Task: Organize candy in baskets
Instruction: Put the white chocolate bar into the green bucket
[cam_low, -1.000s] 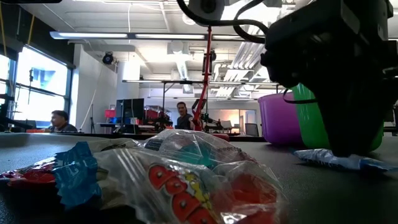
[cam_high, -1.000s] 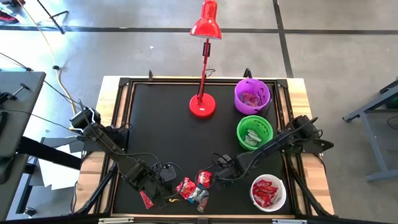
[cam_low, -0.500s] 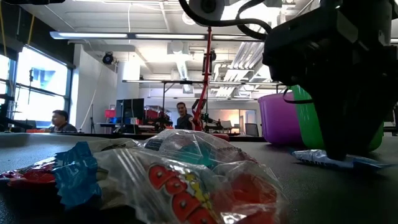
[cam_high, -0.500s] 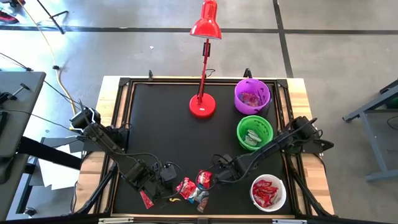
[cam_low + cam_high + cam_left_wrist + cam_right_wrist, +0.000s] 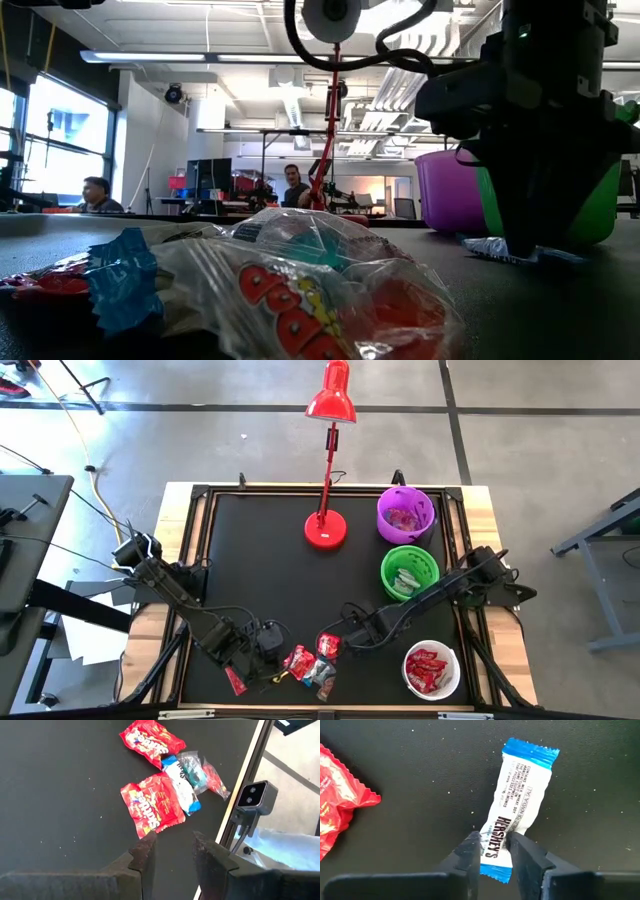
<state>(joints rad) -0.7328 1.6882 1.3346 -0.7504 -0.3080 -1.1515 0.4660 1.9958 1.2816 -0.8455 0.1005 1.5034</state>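
Note:
A blue-and-white candy point(image 5: 520, 800) lies flat on the black table, and my right gripper point(image 5: 494, 845) is shut on its end; the low view shows the same candy point(image 5: 500, 252) under the fingers. Left of it is a small pile of candy point(image 5: 312, 663): two red packs point(image 5: 152, 805), a blue-and-white one point(image 5: 182, 780) and a silvery one. My left gripper point(image 5: 174, 851) hangs open over the table beside this pile, with nothing between its fingers. The purple basket point(image 5: 405, 513), green basket point(image 5: 409, 572) and white basket point(image 5: 431, 668) stand along the right side, each with candy inside. My right gripper pinches the blue-and-white candy between its two fingers, on the two long sides near one blue crimped end point(image 5: 496, 866). The fingers come from above, pointing down, and lie across the candy. It lies flat on the table.
A red desk lamp's base point(image 5: 325, 530) stands at the far middle of the table. One more red candy point(image 5: 235, 680) lies near the front left edge. A small camera point(image 5: 255, 800) is mounted on the near rail beside the pile. Bare black table stretches across the left and centre.
My right gripper has sunk a little toward the table and shifted slightly toward the pile on its left, tipping more upright over the blue-and-white candy. My left gripper has kept still.

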